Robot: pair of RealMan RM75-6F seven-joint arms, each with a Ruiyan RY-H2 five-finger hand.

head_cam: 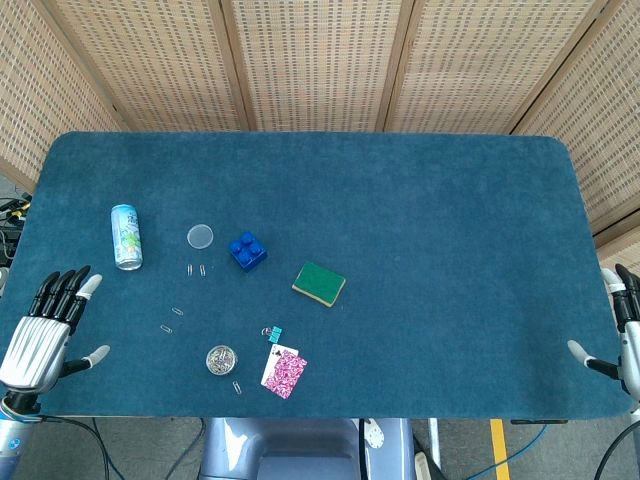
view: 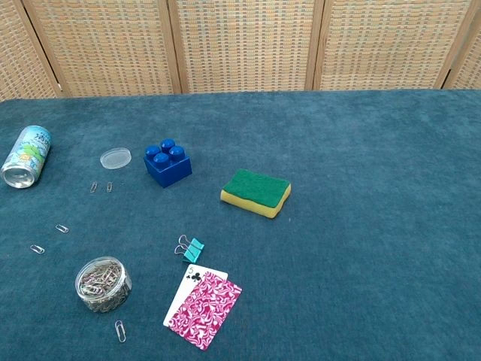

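Two hands are mine to move, and both sit at the near edge of the blue felt table (head_cam: 420, 200). My left hand (head_cam: 45, 335) is wide open, fingers stretched out flat and thumb sticking out to the side. It holds nothing. My right hand (head_cam: 618, 335) only peeks in at the far side of the head view. I see its thumb and a bit of its fingers spread apart, with nothing in them. The chest view shows no hands at all.

Nearest to my left hand, just ahead of its fingertips, lies the silver and green drink can (head_cam: 126, 237) on its side. A little past the thumb side are a few loose metal paper clips (head_cam: 171, 320). Further that way stands the small clear round tub full of paper clips (head_cam: 221, 359), with its clear round lid (head_cam: 200, 236) lying apart, up near the can. Beside the lid sits the blue plastic building block (head_cam: 247, 250).

Between my two hands, but closer to the left one, lie the playing cards with a pink patterned back (head_cam: 284, 371), and the little teal binder clip (head_cam: 273, 333) is just above them. The yellow sponge with a green top (head_cam: 319, 284) lies a bit further out. All of these are well apart from my right hand.
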